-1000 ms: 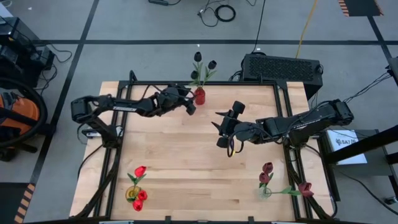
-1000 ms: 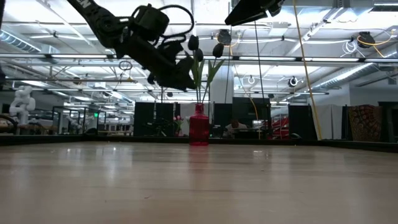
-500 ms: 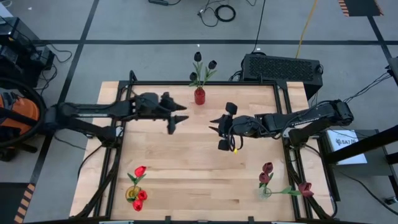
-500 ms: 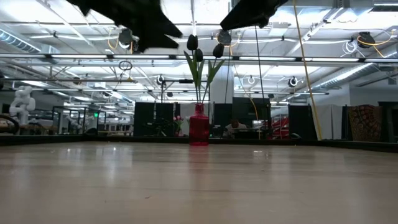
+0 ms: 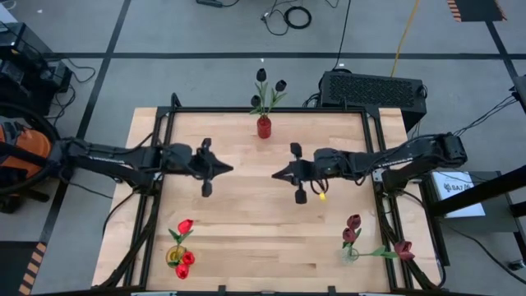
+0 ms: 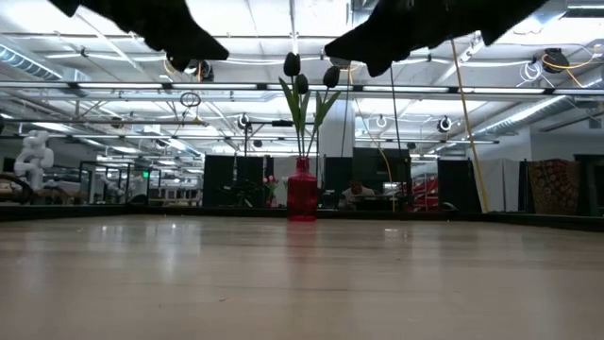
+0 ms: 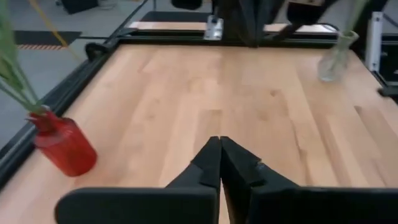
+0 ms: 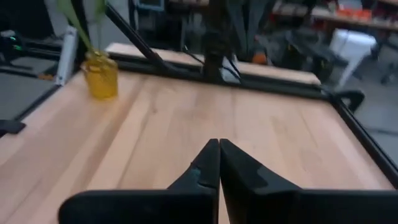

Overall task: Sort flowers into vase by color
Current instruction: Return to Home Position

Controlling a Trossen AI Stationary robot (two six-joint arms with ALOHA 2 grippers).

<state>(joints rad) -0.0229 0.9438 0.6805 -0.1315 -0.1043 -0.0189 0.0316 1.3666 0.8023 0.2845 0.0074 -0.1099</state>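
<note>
Wooden table (image 5: 246, 222) lies under both arms. Both the left gripper (image 5: 225, 168) and the right gripper (image 5: 276, 173) are pinched tight, empty. The black flowers (image 5: 261, 76) stand in the red vase (image 5: 264, 127), off to one side of both tips.

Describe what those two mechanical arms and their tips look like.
The left arm and right arm are slim, matt black chains of jointed, tube-like segments. The left tool and right tool each have two black wedge-shaped fingers tapering to a point, with short stubs sticking out sideways behind. A small yellow bit shows near the right tool.
</note>
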